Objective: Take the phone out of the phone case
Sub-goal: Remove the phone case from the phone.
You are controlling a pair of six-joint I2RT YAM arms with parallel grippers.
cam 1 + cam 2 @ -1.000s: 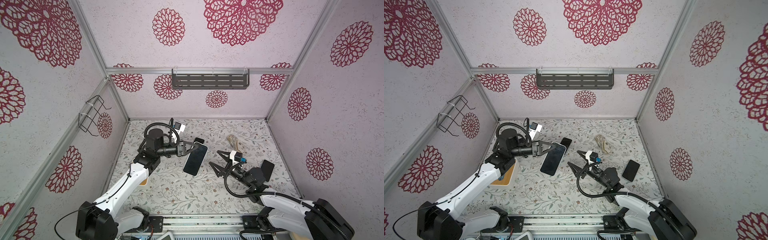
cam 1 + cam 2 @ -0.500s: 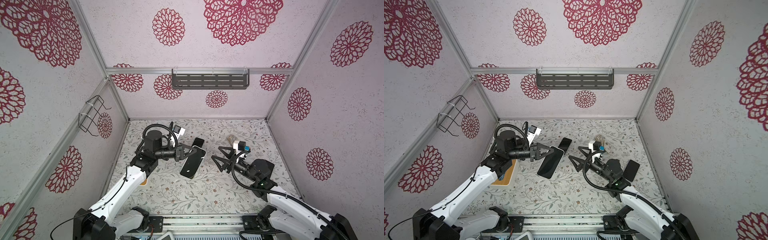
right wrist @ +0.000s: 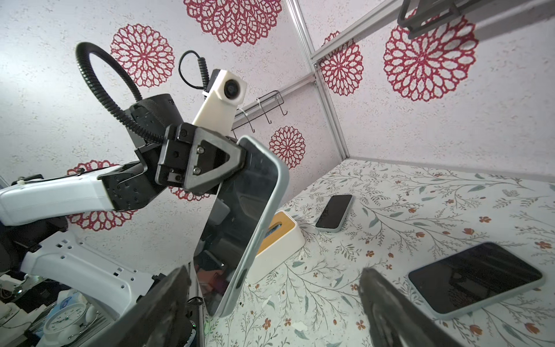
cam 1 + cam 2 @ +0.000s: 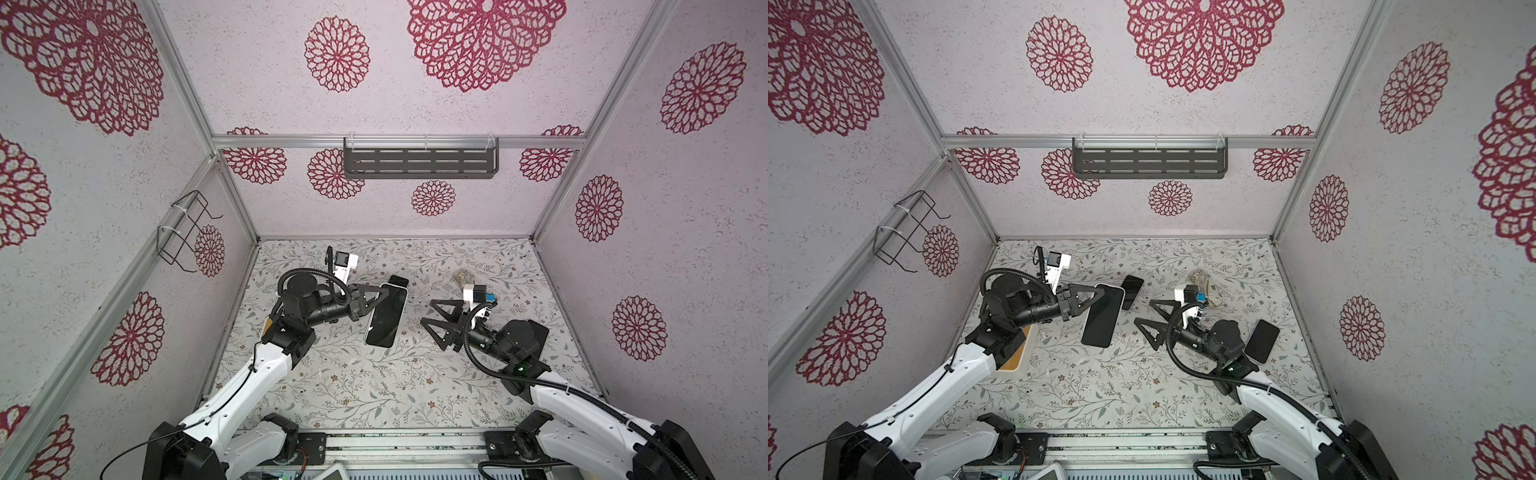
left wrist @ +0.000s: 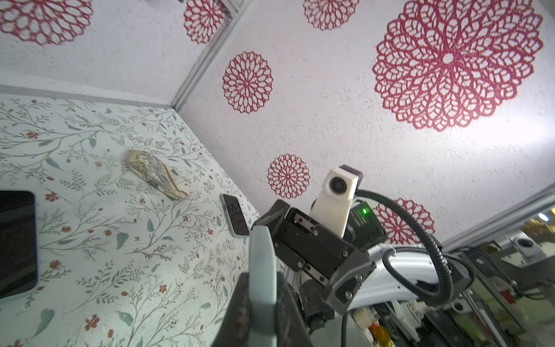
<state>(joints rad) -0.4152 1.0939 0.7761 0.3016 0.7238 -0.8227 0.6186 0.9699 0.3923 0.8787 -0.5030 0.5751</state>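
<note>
Dark slotted shelf (image 4: 419,163) on far wall; wire rack (image 4: 183,232) on left wall. White wood-topped box (image 4: 1017,353) at table's (image 4: 1100,395) left edge.

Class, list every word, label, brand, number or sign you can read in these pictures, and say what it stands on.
No text can be read in any view.
The clock: dial numbers too small to read.
The held phone: dark screen, no writing shown.
</note>
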